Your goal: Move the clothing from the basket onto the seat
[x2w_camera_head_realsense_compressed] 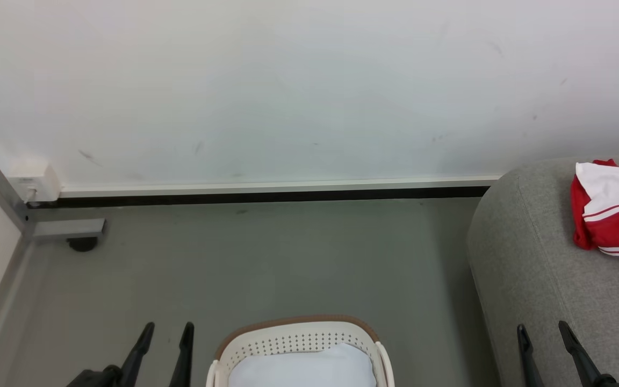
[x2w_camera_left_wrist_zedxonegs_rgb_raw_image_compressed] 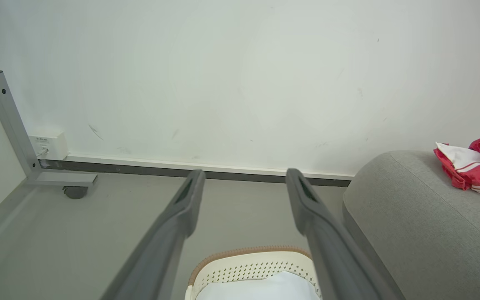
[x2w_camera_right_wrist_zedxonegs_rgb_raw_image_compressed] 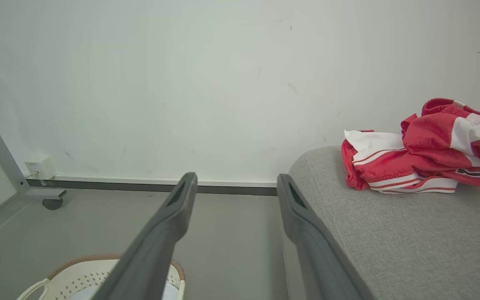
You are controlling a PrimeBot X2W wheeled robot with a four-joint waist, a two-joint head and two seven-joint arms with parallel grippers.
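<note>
L pincer (x2w_camera_head_realsense_compressed: 168, 325) spread; clothing (x2w_camera_head_realsense_compressed: 610, 226) on seat (x2w_camera_head_realsense_compressed: 535, 269)

One basket (x2w_camera_head_realsense_compressed: 293, 341), one seat (x2w_camera_head_realsense_compressed: 535, 263) (one clothing heap (x2w_camera_head_realsense_compressed: 607, 228))

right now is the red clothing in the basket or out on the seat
Out: the red clothing lies bunched on the grey seat; the basket shows a pale cloth inside.
</note>
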